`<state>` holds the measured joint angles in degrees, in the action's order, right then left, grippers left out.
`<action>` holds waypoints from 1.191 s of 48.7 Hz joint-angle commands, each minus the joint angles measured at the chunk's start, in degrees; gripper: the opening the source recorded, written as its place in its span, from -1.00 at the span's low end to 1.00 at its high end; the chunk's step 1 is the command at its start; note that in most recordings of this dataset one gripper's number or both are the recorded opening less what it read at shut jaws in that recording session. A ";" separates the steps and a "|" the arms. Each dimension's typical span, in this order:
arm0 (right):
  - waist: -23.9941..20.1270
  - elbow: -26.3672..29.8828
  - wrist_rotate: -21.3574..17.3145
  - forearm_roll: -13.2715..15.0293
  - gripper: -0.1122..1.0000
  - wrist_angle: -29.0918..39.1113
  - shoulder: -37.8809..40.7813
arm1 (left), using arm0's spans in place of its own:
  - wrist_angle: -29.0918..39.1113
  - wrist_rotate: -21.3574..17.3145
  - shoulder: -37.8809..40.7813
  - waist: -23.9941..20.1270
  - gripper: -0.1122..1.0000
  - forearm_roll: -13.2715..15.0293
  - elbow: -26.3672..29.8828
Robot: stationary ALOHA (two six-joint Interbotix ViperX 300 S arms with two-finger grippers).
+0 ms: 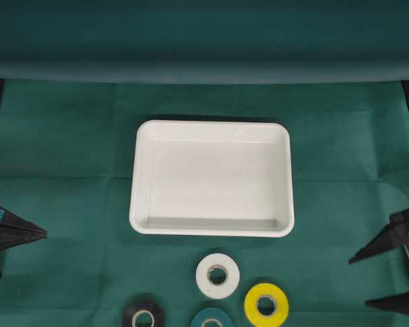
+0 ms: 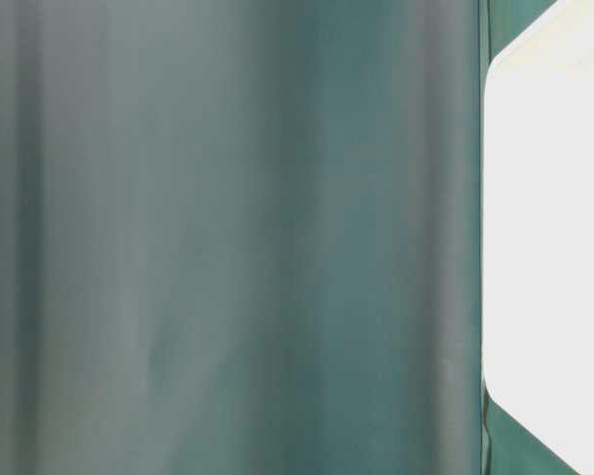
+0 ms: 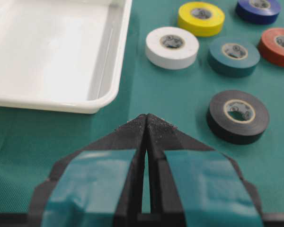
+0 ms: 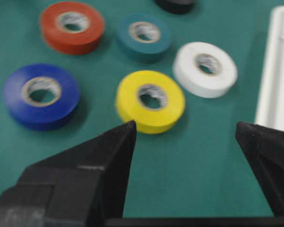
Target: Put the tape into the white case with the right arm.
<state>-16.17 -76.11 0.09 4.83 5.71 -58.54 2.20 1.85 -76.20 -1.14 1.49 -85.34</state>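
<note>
A: On your left, the left gripper (image 1: 41, 234) has its fingers pressed together, holding nothing.

B: And the middle?

A: You see the white case (image 1: 142, 170) on the green cloth (image 1: 68, 157). Near its front edge lie the tape rolls, from left: black tape (image 1: 143, 315), teal tape (image 1: 211, 318), white tape (image 1: 217, 275), yellow tape (image 1: 266, 304).

B: The right?

A: The right gripper (image 1: 358, 281) stands wide apart, empty, beside the yellow roll.
</note>
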 commanded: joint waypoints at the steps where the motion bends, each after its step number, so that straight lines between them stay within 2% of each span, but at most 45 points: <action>1: -2.11 0.26 0.00 1.41 0.45 -0.18 0.35 | -0.26 -0.09 0.44 -0.18 -0.80 0.09 0.62; 7: -3.96 -0.26 -0.18 1.85 0.42 -0.18 0.35 | -0.26 -0.09 0.44 -0.18 -0.80 0.00 0.62; 33: -4.04 -0.26 -0.26 2.20 0.39 0.09 1.32 | -0.53 0.09 0.44 -0.18 -0.80 0.00 0.62; 58: -4.83 6.42 -2.55 2.02 0.39 -0.09 17.40 | -0.53 0.09 0.44 -0.18 -0.80 0.00 0.44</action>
<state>-20.48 -71.98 -2.29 6.94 5.98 -43.24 2.11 1.93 -76.20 -1.23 1.49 -85.43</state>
